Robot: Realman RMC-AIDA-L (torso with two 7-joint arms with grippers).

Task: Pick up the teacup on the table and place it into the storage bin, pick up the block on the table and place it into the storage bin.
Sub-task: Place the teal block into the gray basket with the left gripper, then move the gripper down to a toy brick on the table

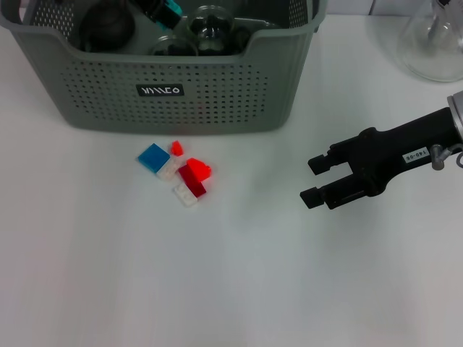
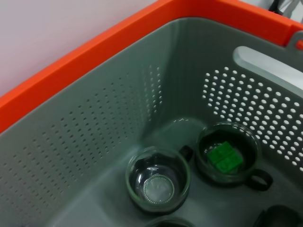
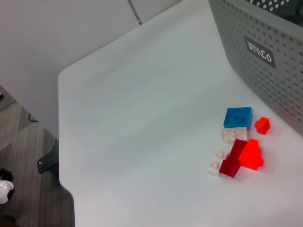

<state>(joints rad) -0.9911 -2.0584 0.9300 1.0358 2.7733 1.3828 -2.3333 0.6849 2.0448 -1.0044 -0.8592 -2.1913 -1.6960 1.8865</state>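
Already at least 3 glass teacups [image 2: 158, 182] sit inside the storage bin [image 1: 166, 94], so judging by that, the block step is in hand. Loose blocks [image 1: 177, 170] lie just before its front wall. Bare table [image 1: 239, 282] separates them from the right gripper [image 1: 316, 181], fingers apart and empty; it needs to reach across.

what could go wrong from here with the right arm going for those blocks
The blocks lie in a tight cluster, some touching or stacked, so the open right pincer may nudge neighbours or lift more than one. They sit close to the storage bin, so a low approach might bump its front wall. The bin already holds glass cups; a dropped block could strike them.
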